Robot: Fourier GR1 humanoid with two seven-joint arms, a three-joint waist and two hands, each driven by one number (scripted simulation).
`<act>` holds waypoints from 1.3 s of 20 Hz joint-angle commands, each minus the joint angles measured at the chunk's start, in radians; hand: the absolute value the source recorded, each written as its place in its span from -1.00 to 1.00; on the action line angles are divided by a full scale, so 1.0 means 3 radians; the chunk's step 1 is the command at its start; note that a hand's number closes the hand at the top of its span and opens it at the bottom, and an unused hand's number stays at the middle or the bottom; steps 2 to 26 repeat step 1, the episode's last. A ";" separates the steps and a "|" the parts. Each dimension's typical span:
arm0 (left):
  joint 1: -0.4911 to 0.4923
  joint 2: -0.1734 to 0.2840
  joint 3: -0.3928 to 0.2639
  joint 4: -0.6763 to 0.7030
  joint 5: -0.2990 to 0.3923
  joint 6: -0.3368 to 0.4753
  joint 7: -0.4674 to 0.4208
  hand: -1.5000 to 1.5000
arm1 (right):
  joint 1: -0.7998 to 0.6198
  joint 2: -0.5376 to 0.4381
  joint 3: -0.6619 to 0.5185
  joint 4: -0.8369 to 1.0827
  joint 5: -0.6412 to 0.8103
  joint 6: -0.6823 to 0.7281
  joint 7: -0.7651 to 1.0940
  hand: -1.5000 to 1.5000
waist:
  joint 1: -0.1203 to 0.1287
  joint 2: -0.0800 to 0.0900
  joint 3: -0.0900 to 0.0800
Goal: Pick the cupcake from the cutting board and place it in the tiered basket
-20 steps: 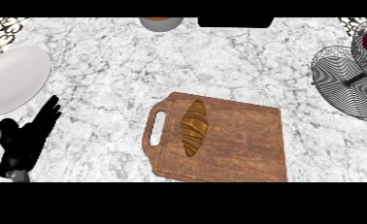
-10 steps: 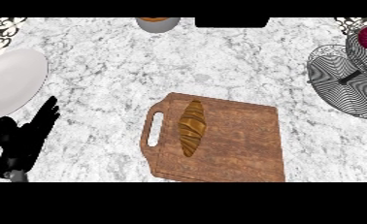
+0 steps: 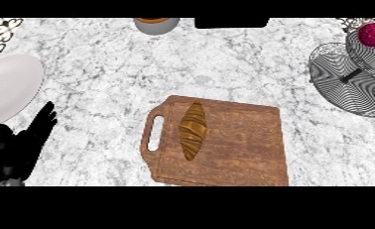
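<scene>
Pastry (image 3: 193,131) on cutting board (image 3: 242,148), red item (image 3: 364,36) in tiered basket (image 3: 341,82), left hand (image 3: 26,141) open

1. Only one part of the robot's body shows: the left hand (image 3: 26,143), at the lower left edge of the frame.
2. The hand is mostly black, with some grey on its lower part.
3. Its fingers (image 3: 45,116) are slim, tapering shapes that end in narrow tips; they read as a dark, jagged outline against the pale marbled table (image 3: 219,64).
4. The lower part of the hand is a broader, blocky black mass running to the bottom left corner of the frame.
5. A small greyish patch shows at the very bottom left, low on the black mass; what it is cannot be told.
6. Any markings, screws or cables are too dark to make out.
</scene>
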 commanded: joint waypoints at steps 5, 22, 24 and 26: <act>-0.0020 0.0072 0.0065 0.0132 0.0038 -0.0060 0.0061 0.00 | 0.0568 -0.0208 -0.0358 0.0222 -0.0339 0.0375 -0.0505 -1.00 | -0.0029 0.0011 -0.0001; -0.0020 0.0072 0.0065 0.0132 0.0038 -0.0060 0.0061 0.00 | 0.0568 -0.0208 -0.0358 0.0222 -0.0339 0.0375 -0.0505 -1.00 | -0.0029 0.0011 -0.0001; -0.0020 0.0072 0.0065 0.0132 0.0038 -0.0060 0.0061 0.00 | 0.0568 -0.0208 -0.0358 0.0222 -0.0339 0.0375 -0.0505 -1.00 | -0.0029 0.0011 -0.0001; -0.0020 0.0072 0.0065 0.0132 0.0038 -0.0060 0.0061 0.00 | 0.0568 -0.0208 -0.0358 0.0222 -0.0339 0.0375 -0.0505 -1.00 | -0.0029 0.0011 -0.0001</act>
